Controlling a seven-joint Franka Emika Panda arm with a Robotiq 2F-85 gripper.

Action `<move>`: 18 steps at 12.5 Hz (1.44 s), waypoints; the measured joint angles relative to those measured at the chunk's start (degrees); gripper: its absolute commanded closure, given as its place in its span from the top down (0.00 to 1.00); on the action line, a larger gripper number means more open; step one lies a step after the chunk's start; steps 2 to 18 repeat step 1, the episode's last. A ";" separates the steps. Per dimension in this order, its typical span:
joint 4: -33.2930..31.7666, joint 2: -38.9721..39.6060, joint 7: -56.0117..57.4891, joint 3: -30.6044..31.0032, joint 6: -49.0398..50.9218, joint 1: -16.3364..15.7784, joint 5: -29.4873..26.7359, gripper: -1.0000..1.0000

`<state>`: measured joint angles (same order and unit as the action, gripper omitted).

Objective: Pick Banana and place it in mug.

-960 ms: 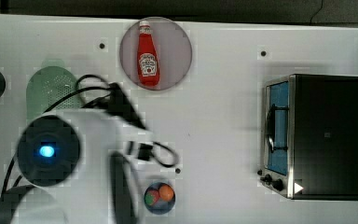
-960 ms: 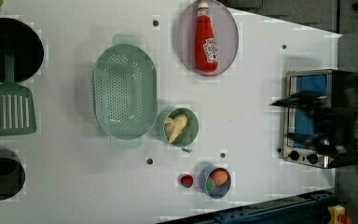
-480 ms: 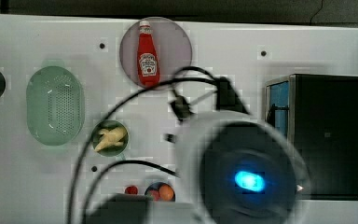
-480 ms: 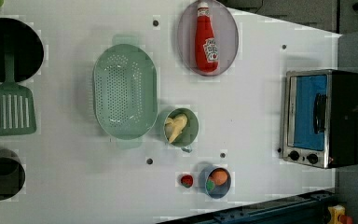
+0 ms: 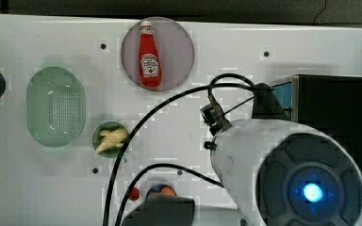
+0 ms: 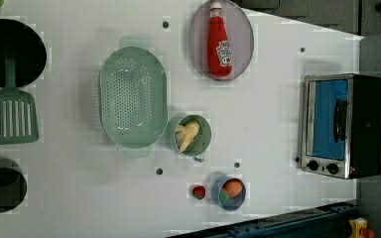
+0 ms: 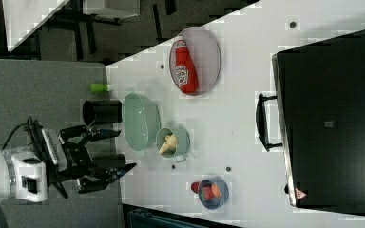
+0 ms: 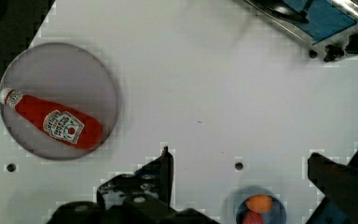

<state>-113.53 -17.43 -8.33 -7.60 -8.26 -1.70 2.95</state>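
Observation:
The pale yellow banana (image 6: 187, 135) lies inside the small teal-green mug (image 6: 206, 130), its tip leaning on the rim. Both also show in the top view, banana (image 5: 111, 140) in mug (image 5: 98, 133), and in the right view, banana (image 7: 168, 143) in mug (image 7: 182, 137). My gripper (image 7: 126, 149) is open and empty, off the table's edge at the right view's left, well apart from the mug. In the wrist view the gripper (image 8: 239, 156) hangs over bare white table with its dark fingers (image 8: 165, 163) spread wide. The white arm (image 5: 283, 165) looms large in the top view.
A green colander (image 6: 133, 96) sits beside the mug. A ketchup bottle (image 6: 219, 39) lies on a grey plate (image 6: 243, 44). A toaster oven (image 6: 342, 124) stands at the left view's right. A small bowl of fruit (image 6: 229, 192), a red fruit (image 6: 198, 191), a spatula (image 6: 10, 114) and dark pots (image 6: 2, 186) line the edges.
In the top view the arm swung from over the mug toward the top view's right and now looms larger. In the left view it left the oven's side. The banana stayed in the mug.

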 measured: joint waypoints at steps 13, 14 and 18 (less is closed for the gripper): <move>-0.34 0.52 0.13 0.49 0.78 0.06 -0.22 1.00; -0.34 0.52 0.13 0.49 0.78 0.06 -0.22 1.00; -0.34 0.52 0.13 0.49 0.78 0.06 -0.22 1.00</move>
